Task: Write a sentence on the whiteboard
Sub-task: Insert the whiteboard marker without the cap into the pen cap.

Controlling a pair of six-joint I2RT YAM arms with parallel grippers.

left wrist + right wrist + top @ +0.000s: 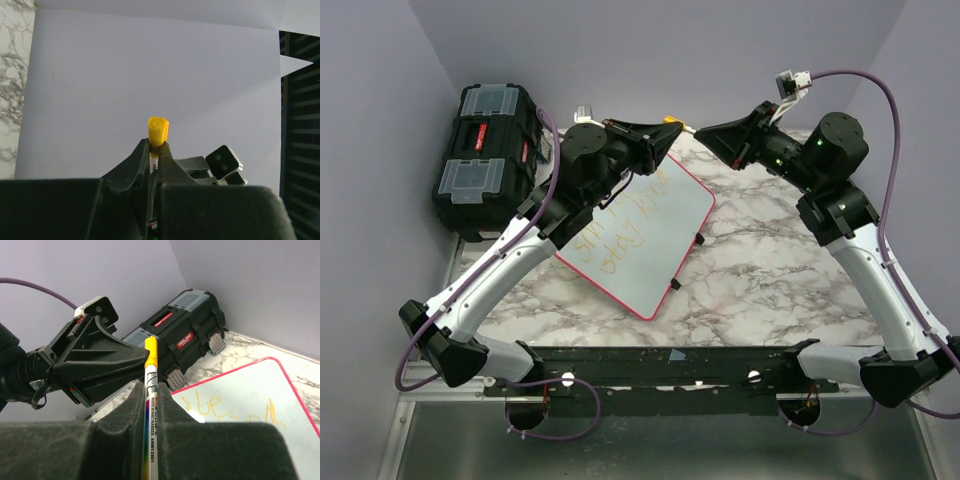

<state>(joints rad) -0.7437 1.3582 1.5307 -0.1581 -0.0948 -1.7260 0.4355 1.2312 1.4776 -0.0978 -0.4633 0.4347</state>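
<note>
Top, left-wrist and right-wrist views. Take as your landmark the glossy white whiteboard with the thin pink-red frame [655, 225], which lies flat and skewed on the marble-patterned table [770, 270]. The sentence [620, 235], in thin yellow-orange handwriting, runs in two lines across the whiteboard. Its upper line is partly hidden from you by the left arm.

Above the whiteboard's far corner you see the left gripper [667, 128] and the right gripper [701, 132] raised tip to tip, clear of the writing surface. Between them is the white-barrelled whiteboard marker with the yellow end [151, 405].

Your right-wrist view shows the right gripper's jaws closed on the printed white barrel, which runs lengthwise between its fingers [125, 410]. The yellow end reaches the left gripper's tip. Your left-wrist view shows the left gripper's jaws clamped together just below that yellow end, which sticks out past the fingertips, with a white strip between them.

The black plastic toolbox with grey lid compartments [485, 155] stands beyond the whiteboard's left edge, against the wall.
</note>
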